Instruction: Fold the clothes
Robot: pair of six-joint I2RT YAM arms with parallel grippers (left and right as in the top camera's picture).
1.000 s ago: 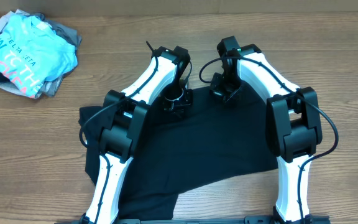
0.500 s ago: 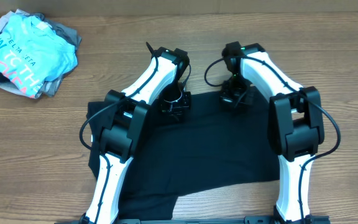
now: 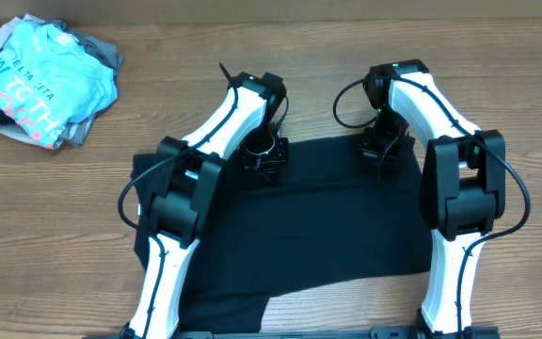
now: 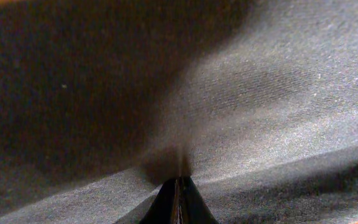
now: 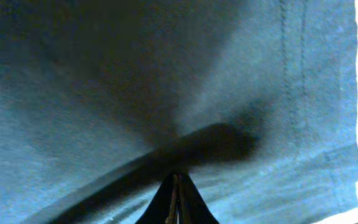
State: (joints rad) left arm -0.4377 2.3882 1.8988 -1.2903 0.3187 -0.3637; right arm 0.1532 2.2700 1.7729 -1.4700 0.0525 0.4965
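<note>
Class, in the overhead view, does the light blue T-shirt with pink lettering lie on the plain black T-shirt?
No, the light blue T-shirt sits on grey garments, with bare wooden table between it and the black T-shirt.

Light brown wood-grain table [image 3: 346, 38] under even light

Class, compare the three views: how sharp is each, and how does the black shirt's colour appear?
Overhead: sharp, black T-shirt truly black. Left wrist: soft focus, fabric greyish, deep shadow upper left. Right wrist: blue cast, hem stitching blurred, right edge blown white.
</note>
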